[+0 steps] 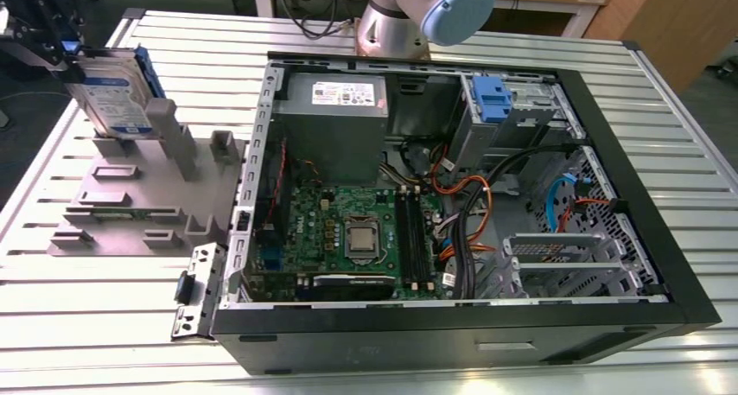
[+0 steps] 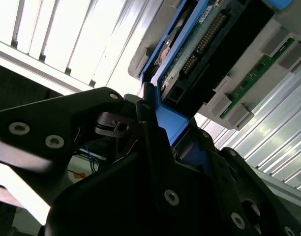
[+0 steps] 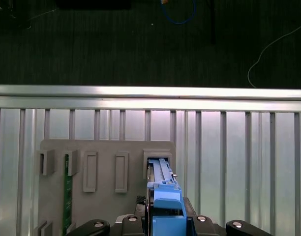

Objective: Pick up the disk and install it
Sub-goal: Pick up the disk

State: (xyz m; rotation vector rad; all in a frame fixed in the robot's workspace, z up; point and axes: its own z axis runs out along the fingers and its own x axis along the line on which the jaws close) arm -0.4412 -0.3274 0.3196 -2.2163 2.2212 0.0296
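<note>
Slatted table (image 1: 104, 326): disk (image 1: 110, 97), grey rack (image 1: 127, 207), computer (image 1: 461, 328)

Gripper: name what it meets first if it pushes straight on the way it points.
The gripper holds the disk ahead of it. Pushed straight on, the disk would probably meet the slot of the grey fixture first, though depth is unclear.

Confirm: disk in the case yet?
No. Disk stands on edge in the grey holder, outside the case, gripper at its top.
</note>
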